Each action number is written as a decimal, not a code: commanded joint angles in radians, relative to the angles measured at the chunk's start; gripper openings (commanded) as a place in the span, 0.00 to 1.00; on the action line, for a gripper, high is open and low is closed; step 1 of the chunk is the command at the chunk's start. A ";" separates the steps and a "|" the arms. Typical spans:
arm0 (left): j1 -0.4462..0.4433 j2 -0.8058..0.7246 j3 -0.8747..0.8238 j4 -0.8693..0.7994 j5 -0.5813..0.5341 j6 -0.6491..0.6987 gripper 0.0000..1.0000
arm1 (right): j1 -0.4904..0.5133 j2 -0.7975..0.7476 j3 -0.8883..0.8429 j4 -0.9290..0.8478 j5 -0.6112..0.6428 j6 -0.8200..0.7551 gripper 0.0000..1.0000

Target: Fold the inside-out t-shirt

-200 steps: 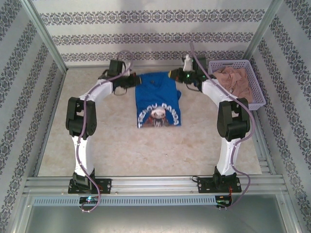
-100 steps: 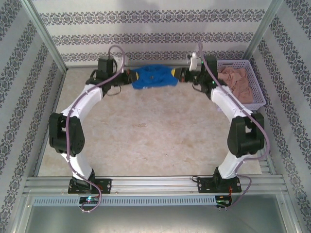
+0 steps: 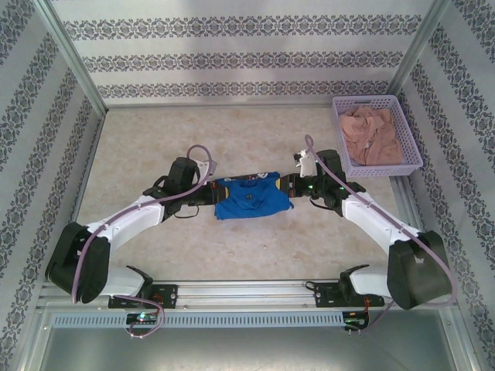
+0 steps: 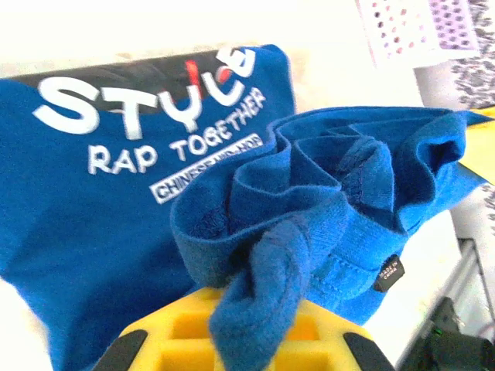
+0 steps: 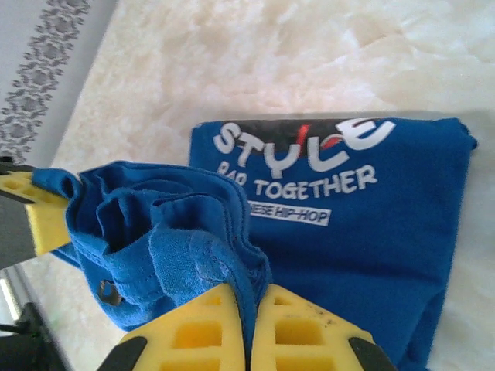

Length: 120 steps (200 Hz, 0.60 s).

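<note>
Pinching bunched cloth, the left hand and right hand each clamp one side of the blue t-shirt, left of the basket.

The t-shirt is soft, matt blue knit cloth with thick stitched hems. Its white lettering looks smooth and flat, like a rubbery print. The left pincer and right pincer are matt yellow plastic moulded in hollow cells. The counter is smooth, pale and marbled, with a faint sheen. The basket is lilac plastic lattice, and the garment in it is crumpled, matt beige cloth. The rails are brushed metal.
</note>
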<state>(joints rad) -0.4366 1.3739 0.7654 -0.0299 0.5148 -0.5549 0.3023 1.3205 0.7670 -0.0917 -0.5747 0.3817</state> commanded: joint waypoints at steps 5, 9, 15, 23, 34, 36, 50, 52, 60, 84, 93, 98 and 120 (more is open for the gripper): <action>0.014 0.084 0.084 -0.005 -0.112 0.019 0.00 | -0.015 0.120 0.120 -0.039 0.047 -0.052 0.00; 0.020 0.098 0.096 -0.014 -0.120 0.016 0.00 | -0.014 0.141 0.141 -0.043 0.048 -0.055 0.00; 0.031 0.116 0.110 -0.023 -0.129 0.010 0.00 | -0.013 0.174 0.172 -0.053 0.049 -0.061 0.00; 0.046 0.138 0.122 -0.027 -0.134 0.006 0.00 | -0.011 0.218 0.211 -0.061 0.051 -0.072 0.00; 0.066 0.162 0.133 -0.032 -0.150 0.007 0.00 | -0.009 0.283 0.261 -0.074 0.059 -0.081 0.00; 0.070 0.166 0.135 -0.032 -0.154 0.008 0.00 | -0.010 0.295 0.271 -0.077 0.059 -0.083 0.00; 0.094 0.207 0.153 -0.040 -0.169 0.020 0.00 | -0.009 0.386 0.333 -0.095 0.071 -0.097 0.00; 0.095 0.215 0.156 -0.039 -0.169 0.022 0.00 | -0.009 0.400 0.345 -0.096 0.071 -0.096 0.00; 0.104 0.249 0.167 -0.040 -0.172 0.026 0.00 | -0.009 0.452 0.384 -0.106 0.072 -0.098 0.01; 0.114 0.359 0.210 -0.028 -0.177 0.038 0.03 | -0.007 0.610 0.506 -0.136 0.095 -0.101 0.04; 0.117 0.395 0.221 -0.002 -0.194 0.038 0.08 | -0.006 0.660 0.548 -0.142 0.112 -0.105 0.05; 0.121 0.413 0.226 0.015 -0.196 0.037 0.12 | -0.008 0.686 0.572 -0.149 0.125 -0.109 0.07; 0.136 0.455 0.249 0.093 -0.213 0.039 0.27 | -0.024 0.764 0.675 -0.186 0.155 -0.121 0.16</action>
<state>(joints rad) -0.3229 1.8015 0.9768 -0.0242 0.3458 -0.5388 0.2962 2.0266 1.3399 -0.2268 -0.4778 0.2939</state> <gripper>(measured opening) 0.203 0.120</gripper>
